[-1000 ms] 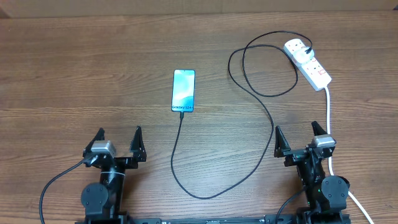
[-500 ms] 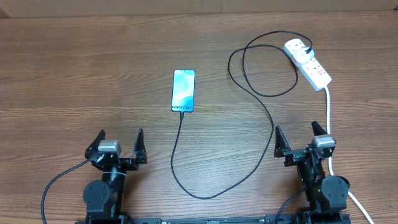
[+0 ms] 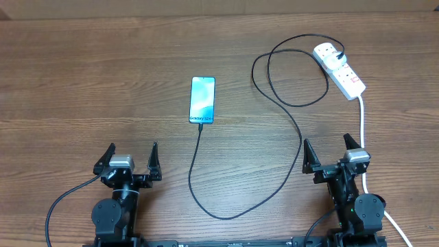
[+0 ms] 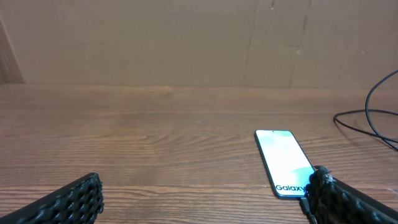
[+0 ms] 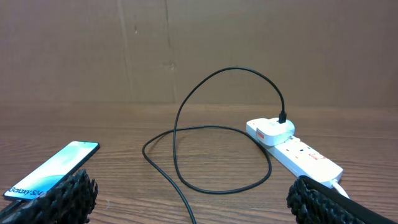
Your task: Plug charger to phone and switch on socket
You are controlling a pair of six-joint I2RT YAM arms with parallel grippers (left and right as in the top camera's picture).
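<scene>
Here the phone (image 3: 202,100) lies screen-up on the table (image 3: 82,82), the charger (image 3: 253,68) cable meeting its bottom edge and looping to the socket (image 3: 346,74) at far right. The left gripper (image 3: 132,147) and right gripper (image 3: 327,143) sit well short of it, fingers spread, empty

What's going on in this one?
Nothing is being handled right now. The left hand and the right hand are open and empty, apart from everything. The charger runs from its white plug in the socket to the bottom edge of the phone, whose screen is lit. The switch position cannot be told.
</scene>
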